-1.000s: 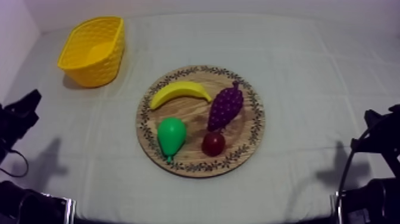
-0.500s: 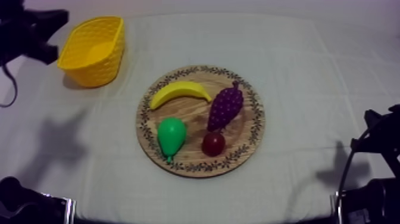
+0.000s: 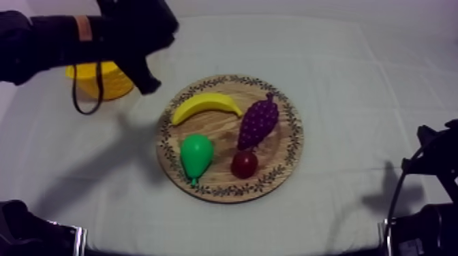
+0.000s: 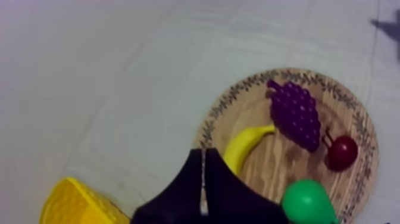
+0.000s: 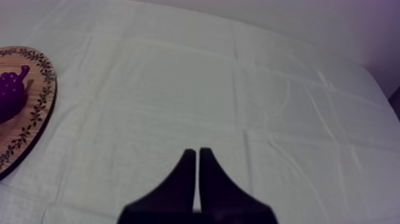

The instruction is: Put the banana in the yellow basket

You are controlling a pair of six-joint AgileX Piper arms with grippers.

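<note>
The yellow banana (image 3: pixel 204 105) lies on the far left part of the round wooden board (image 3: pixel 294 139), beside the purple grapes (image 3: pixel 257 122). My left arm reaches in from the upper left. Its gripper (image 3: pixel 150 86) hangs between the yellow basket (image 3: pixel 102 83) and the board's left rim, a short way from the banana's stem end. In the left wrist view the gripper (image 4: pixel 202 156) is shut on nothing, its tip just beside the banana (image 4: pixel 247 149). My right gripper (image 5: pixel 197 154) is shut over bare cloth, well to the right of the board (image 5: pixel 33 119).
A green pear (image 3: pixel 195 155) and a small red fruit (image 3: pixel 244 164) lie on the near half of the board. The left arm covers much of the basket in the top view. My right arm (image 3: pixel 431 163) rests low at the right edge.
My left arm swung in from its rest at the left, passed over the basket, and now hangs beside the board's left rim. The fruit and the right arm have not moved.
</note>
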